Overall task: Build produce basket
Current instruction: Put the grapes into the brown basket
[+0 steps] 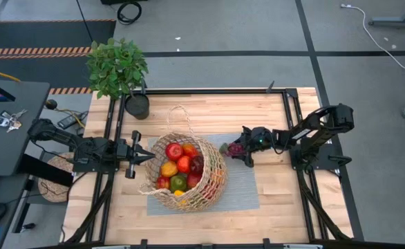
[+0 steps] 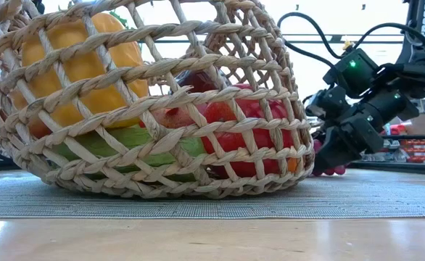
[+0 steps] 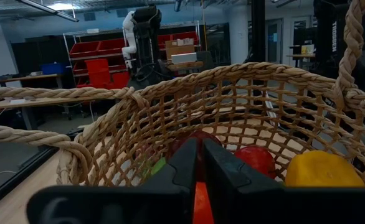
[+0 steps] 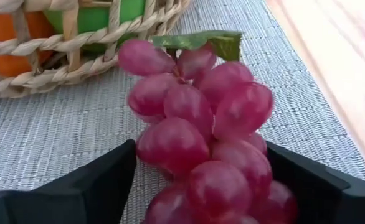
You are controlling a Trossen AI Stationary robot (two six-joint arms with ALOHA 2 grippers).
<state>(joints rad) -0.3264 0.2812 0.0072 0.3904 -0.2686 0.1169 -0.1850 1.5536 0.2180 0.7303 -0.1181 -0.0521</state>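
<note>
The tan wicker basket (image 1: pixel 183 171) lies tipped on the grey mat (image 1: pixel 244 190), resting on its lower side (image 2: pixel 162 190). It holds red, yellow, green and orange produce (image 1: pixel 178 166). My left gripper (image 1: pixel 147 158) is shut at the basket's left rim. In the left wrist view its tips (image 3: pixel 199 163) reach over the rim (image 3: pixel 76 149) into the basket. My right gripper (image 1: pixel 242 149) is just right of the basket, shut on a bunch of purple grapes (image 4: pixel 201 137), which also shows in the high view (image 1: pixel 233 148) and the low view (image 2: pixel 328 170). My left gripper has its shut fingers (image 3: pixel 182 165) at the basket's left rim, but its own body hides the rim below them, so I cannot tell whether it touches. My right gripper pinches the grape bunch's near part (image 4: pixel 170 146) between its two fingers (image 4: pixel 108 177), one on each side. It comes from the table's right, slanting down. The green-leaf end (image 4: pixel 201 42) points toward the basket.
A leafy potted plant (image 1: pixel 117 68) in a dark pot (image 1: pixel 137 105) stands at the table's far left corner. A flat woven disc (image 1: pixel 54 173) lies off the table's left edge. Bare wood (image 1: pixel 285 200) lies right of the mat.
</note>
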